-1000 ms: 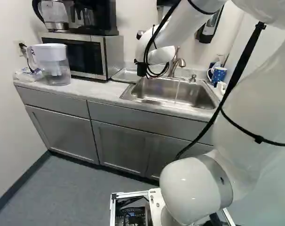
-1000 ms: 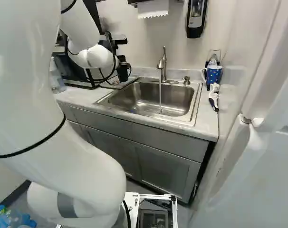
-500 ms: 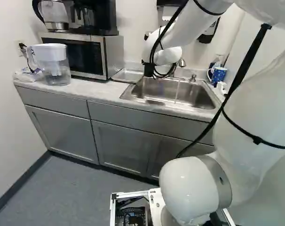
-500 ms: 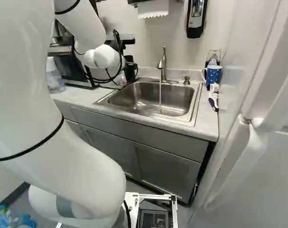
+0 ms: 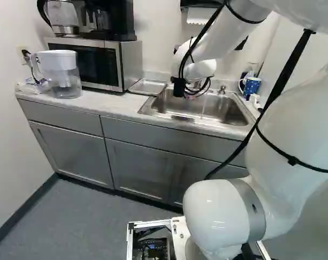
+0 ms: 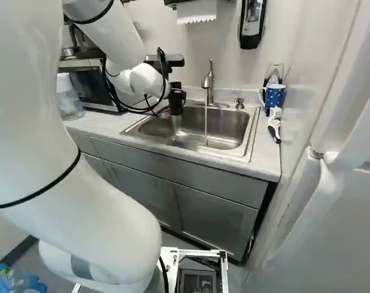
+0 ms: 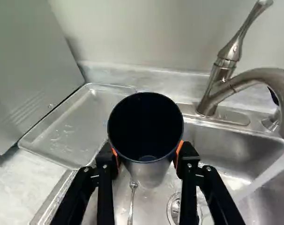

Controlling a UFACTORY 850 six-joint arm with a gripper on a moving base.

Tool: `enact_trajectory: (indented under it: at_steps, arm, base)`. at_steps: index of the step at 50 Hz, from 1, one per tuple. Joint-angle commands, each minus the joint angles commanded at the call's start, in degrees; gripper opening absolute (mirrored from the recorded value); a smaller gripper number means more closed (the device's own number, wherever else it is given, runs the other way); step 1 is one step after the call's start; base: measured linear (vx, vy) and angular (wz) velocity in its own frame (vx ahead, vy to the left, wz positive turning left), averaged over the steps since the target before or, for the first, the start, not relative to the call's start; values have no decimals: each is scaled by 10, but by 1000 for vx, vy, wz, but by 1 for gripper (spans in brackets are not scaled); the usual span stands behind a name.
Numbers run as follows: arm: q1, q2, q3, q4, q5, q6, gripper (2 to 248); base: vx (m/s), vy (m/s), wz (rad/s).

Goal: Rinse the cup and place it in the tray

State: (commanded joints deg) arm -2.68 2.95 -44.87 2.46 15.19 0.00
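Observation:
Over the left part of the sink [image 6: 231, 127], my gripper [image 6: 177, 101] shows dark in the right base view. In the wrist view the gripper [image 7: 148, 158] is shut on the cup [image 7: 149, 173], its orange pads pressing from both sides. The cup is grey outside and dark inside, with its open mouth facing the wrist camera; the inside looks black. The metal tray [image 7: 69, 131] lies on the counter beside the sink, against the microwave side. Water [image 6: 206, 125] runs from the faucet [image 6: 209, 82] into the sink, apart from the cup.
A spoon [image 7: 132, 201] lies in the sink under the cup. The microwave [image 5: 93, 62] and a water pitcher [image 5: 61, 73] stand left of the tray. A blue mug [image 6: 275, 96] and a brush [image 6: 274, 125] are at the counter's right end. A wall dispenser [image 6: 252, 23] hangs above.
In both base views my arm has moved rightward, carrying the cup from the tray side to over the sink's near-tray part. The base has not moved.

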Motion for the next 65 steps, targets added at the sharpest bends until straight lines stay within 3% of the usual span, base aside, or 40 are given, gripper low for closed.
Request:
enact_trajectory:
  at_steps: [25,65]
  arm:
    - [-48,-4,25,0,-51,0,125]
    - [-128,13,42,0,-51,0,125]
  base:
    - [0,0,0]
    - [0,0,0]
